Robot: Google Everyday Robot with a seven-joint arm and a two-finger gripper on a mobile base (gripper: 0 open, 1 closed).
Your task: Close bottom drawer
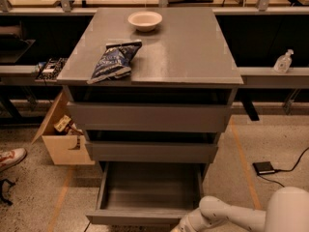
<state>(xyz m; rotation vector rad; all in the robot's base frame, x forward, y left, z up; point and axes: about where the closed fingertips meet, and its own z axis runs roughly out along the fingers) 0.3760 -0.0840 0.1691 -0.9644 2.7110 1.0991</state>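
Note:
The grey cabinet (154, 47) has three stacked drawers. The bottom drawer (149, 190) is pulled far out toward me, and its shallow grey box is empty. Its flat front (137, 217) runs along the lower edge of the view. The middle drawer (152, 151) and top drawer (147, 116) stand slightly out. My white arm (231, 216) reaches in from the bottom right, just right of the bottom drawer's front. The gripper itself is below the frame edge and out of view.
A dark blue chip bag (113, 62) and a white bowl (145, 20) sit on the cabinet top. An open cardboard box (60, 139) stands left of the cabinet. A small black device with a cable (264, 167) lies on the floor at right. A shoe (10, 157) shows at left.

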